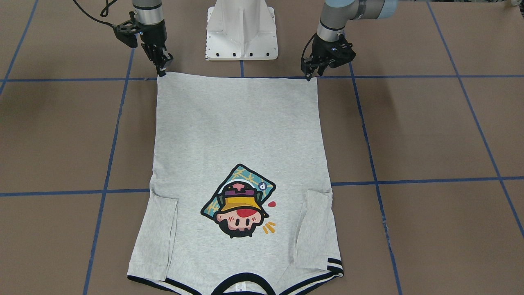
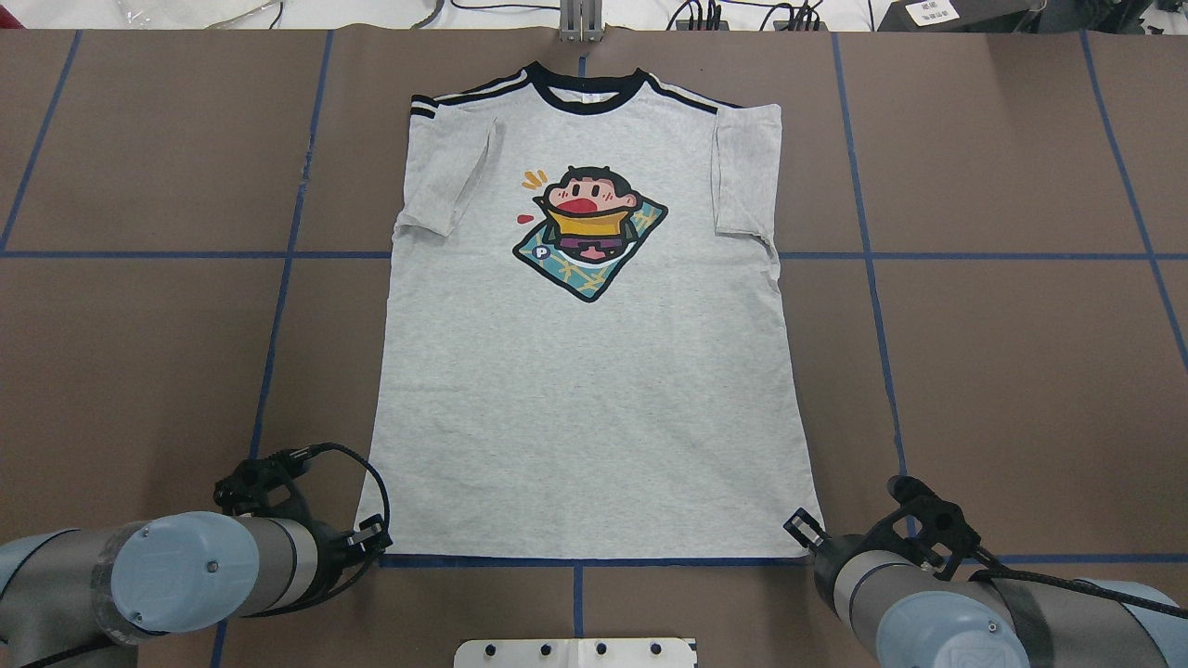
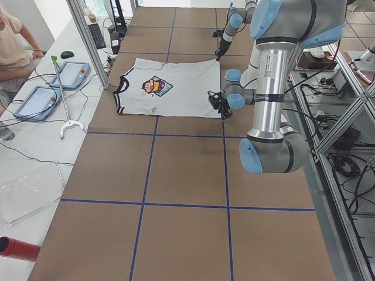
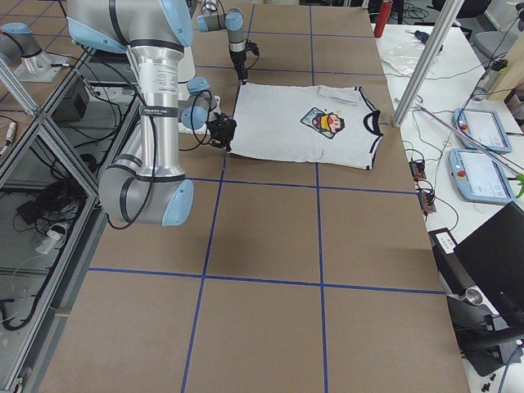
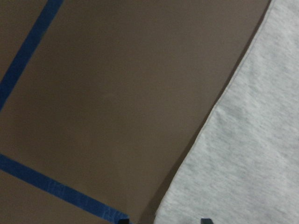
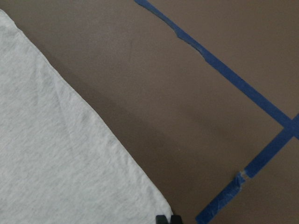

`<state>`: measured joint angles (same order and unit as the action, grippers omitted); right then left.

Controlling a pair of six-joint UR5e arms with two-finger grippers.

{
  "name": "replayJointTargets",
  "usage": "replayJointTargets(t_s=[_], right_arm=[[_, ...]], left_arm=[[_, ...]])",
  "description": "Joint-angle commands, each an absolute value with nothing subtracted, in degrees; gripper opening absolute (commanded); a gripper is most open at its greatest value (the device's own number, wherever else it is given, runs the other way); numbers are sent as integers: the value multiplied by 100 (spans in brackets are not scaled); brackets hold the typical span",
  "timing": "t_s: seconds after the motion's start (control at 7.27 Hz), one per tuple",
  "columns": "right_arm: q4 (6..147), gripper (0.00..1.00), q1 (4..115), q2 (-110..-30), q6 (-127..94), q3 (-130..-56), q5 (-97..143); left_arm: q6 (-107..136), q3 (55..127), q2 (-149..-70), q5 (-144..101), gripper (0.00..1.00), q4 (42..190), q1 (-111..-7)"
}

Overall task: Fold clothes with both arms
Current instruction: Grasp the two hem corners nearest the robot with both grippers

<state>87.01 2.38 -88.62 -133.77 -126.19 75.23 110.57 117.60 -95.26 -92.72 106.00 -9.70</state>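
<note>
Front view: one T-shirt lies flat on the worktop, print up, with the collar at the end far from both claws. Right claw sits at one hem corner, left claw at the other. Count: two arms, two claws, two sleeves tucked in over the front. Overhead: the hem runs straight from claw to claw along one blue tape line. Risk, as I judge it: if one claw lifts sooner or higher, the hem skews and the fold lands crooked. The tucked sleeves could also flop out as the cloth travels toward the collar. Side views: the claws are too small to judge; one person sits beyond the collar end. Left wrist: the fingertips stand apart with the hem corner between them, so this claw is spread and nothing is pinched. A shallow close could miss the cloth or take only the top layer. Right wrist: the fingertips are almost together right at the corner. Cloth is caught, but a thin bite would slip.
</note>
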Motion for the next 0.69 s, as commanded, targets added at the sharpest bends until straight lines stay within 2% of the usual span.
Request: replayJointTargets(t_s=[0.0, 0.41, 0.55], right_arm=[[8701, 0, 237, -8868, -13377, -12621, 7523], [8701, 0, 246, -8868, -13377, -12621, 7523], [8701, 0, 246, -8868, -13377, -12621, 7523]], left_arm=[[11048, 11760, -9527, -9272, 52, 10600, -958], [10986, 11733, -9518, -9272, 49, 10600, -967], [10995, 11733, -9519, -9264, 31, 10600, -967]])
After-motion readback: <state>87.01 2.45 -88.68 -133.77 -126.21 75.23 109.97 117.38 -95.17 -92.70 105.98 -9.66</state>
